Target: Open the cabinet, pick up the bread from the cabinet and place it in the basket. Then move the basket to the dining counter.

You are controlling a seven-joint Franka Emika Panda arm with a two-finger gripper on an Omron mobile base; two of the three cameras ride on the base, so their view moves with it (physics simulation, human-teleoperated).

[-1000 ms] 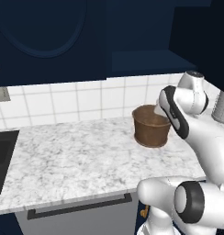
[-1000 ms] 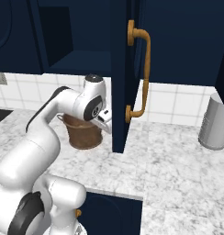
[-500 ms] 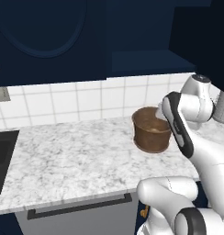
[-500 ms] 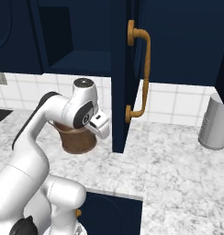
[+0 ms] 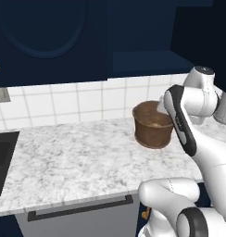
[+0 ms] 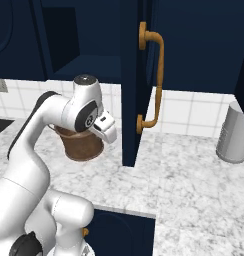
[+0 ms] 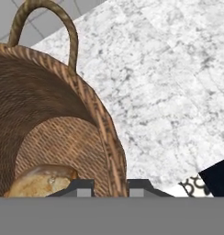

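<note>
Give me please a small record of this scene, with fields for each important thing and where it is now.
basket: round brown woven basket held just above the marbled worktop, near the tiled wall
bread: tan roll lying inside the basket
gripper: two dark finger tips shut on the basket's rim, one inside, one outside
cabinet: dark navy door with brass handle standing open
grey ribbed cylinder: on the worktop, far right

so the white-grey marbled worktop [image 5: 73,162] has a round brown wicker basket [image 5: 153,126] held just above it and a grey ribbed metal cylinder [image 6: 234,134] sitting on it, well apart
</note>
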